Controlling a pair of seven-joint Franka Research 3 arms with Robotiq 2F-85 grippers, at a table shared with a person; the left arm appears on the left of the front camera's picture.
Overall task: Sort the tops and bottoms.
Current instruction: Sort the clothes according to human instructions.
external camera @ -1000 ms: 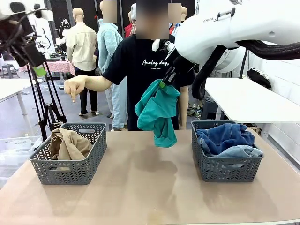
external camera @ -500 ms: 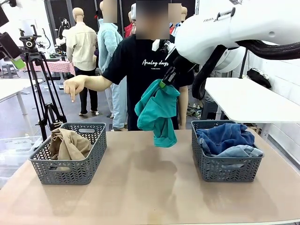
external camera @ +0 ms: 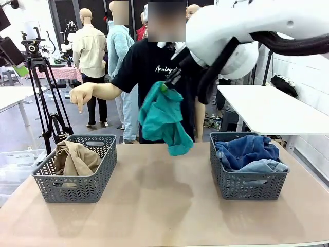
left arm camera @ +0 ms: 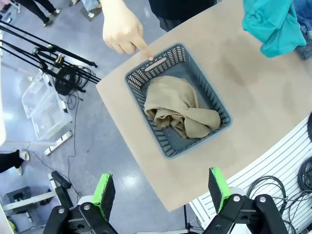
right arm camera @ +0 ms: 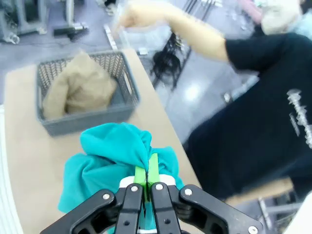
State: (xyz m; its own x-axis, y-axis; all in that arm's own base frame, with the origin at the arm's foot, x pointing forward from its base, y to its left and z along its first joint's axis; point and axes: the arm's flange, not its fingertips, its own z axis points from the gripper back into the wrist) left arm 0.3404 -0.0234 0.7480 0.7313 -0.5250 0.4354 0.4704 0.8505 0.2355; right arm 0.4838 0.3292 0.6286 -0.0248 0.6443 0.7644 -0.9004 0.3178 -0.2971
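Right jaws, teal tee [external camera: 162,119] farther left

Grey, glossy floor [external camera: 15,128] beyond the brown table [external camera: 164,206]. Black tripod [external camera: 49,98] at the left, clear plastic bins [left arm camera: 46,109] by its feet. White table [external camera: 272,110] against a white brick wall [external camera: 308,77] at the right. Pink-clothed table [external camera: 64,73] farther back.

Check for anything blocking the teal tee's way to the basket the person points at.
Nothing visible does. The teal tee hangs from the right gripper above bare table; the left basket holds only the tan garment, with the person's hand above it.
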